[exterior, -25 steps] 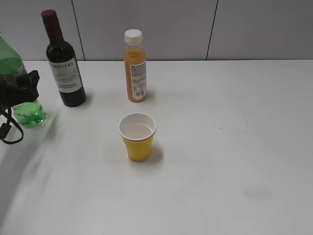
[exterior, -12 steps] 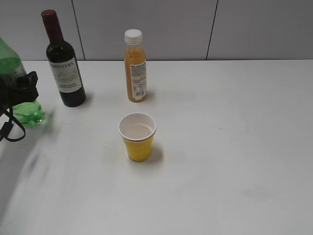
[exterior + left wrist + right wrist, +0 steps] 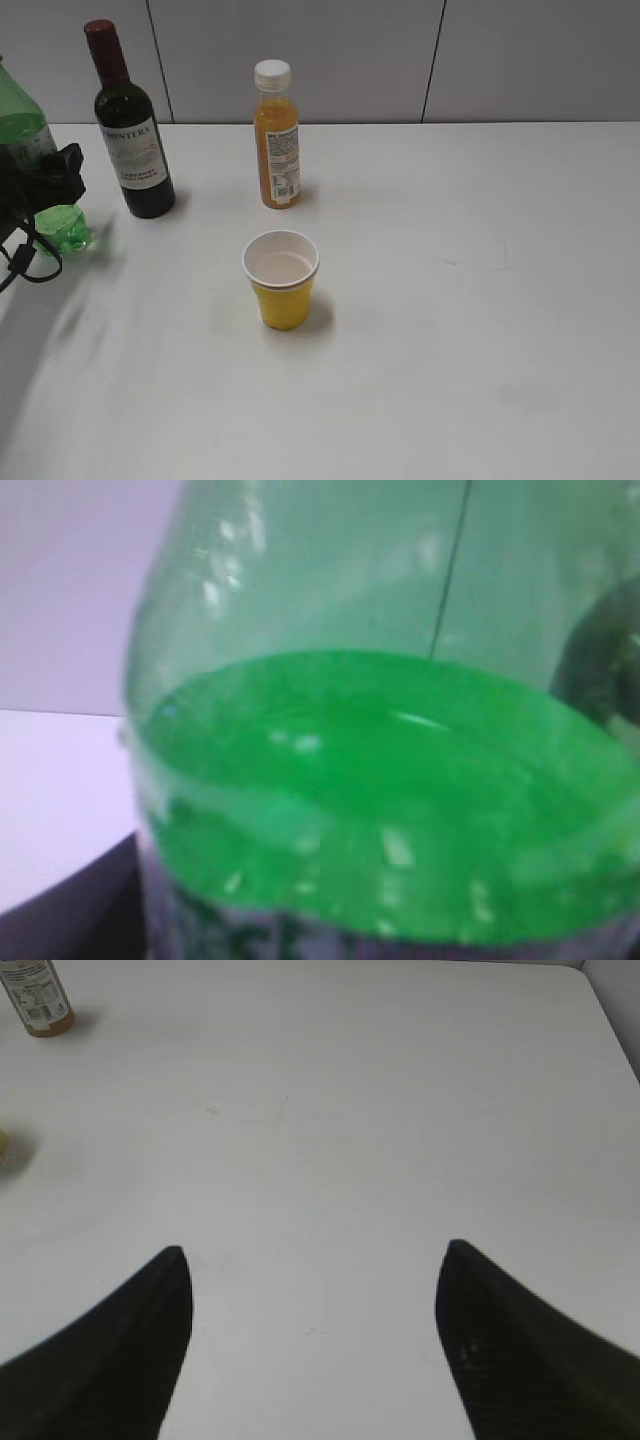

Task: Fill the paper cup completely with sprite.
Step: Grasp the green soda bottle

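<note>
The yellow paper cup (image 3: 281,290) stands upright in the middle of the white table; its white inside shows no clear liquid level. The sprite, a translucent green bottle (image 3: 20,110), is at the far left edge. My left gripper (image 3: 48,178) is open around its middle, and its lobed base stands on the table. In the left wrist view the green bottle (image 3: 370,780) fills the frame, with liquid inside. My right gripper (image 3: 315,1260) is open and empty over bare table. It is out of the exterior view.
A dark wine bottle (image 3: 130,130) stands at the back left, close to the sprite. An orange juice bottle with a white cap (image 3: 276,135) stands behind the cup and also shows in the right wrist view (image 3: 38,1000). A grey wall runs behind the table.
The sprite bottle at my left gripper has shifted a little, and its base is still on the table. The cup and the other bottles have not moved.
</note>
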`<move>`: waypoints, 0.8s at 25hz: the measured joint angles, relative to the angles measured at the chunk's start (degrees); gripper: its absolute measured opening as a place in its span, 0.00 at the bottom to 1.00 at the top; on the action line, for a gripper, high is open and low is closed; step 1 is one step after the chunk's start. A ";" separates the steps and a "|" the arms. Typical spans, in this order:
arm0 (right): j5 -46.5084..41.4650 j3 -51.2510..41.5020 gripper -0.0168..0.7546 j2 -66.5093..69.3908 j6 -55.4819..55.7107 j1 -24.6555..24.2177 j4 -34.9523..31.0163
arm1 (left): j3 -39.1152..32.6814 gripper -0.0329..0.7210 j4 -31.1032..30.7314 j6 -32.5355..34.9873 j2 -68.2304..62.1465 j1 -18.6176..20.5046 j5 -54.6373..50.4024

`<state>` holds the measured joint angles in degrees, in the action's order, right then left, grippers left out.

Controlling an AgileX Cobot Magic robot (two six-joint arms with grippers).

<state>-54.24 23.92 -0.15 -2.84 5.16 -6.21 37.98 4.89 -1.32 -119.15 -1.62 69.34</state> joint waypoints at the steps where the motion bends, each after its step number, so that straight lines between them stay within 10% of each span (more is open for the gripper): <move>1: 0.00 0.00 0.78 0.00 0.00 0.00 0.00 | 0.12 0.88 -0.07 0.00 -0.24 0.00 0.00; 10: 0.00 0.00 0.78 0.00 0.00 0.00 0.00 | 0.29 0.67 -0.79 -0.17 -0.25 0.00 -0.04; 20: 0.00 0.00 0.78 0.00 0.00 0.00 0.00 | -2.63 0.67 -0.84 0.41 1.09 0.00 0.79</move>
<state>-54.24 23.92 -0.15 -2.84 5.16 -6.21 35.35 4.05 -0.91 -118.06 -1.62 70.13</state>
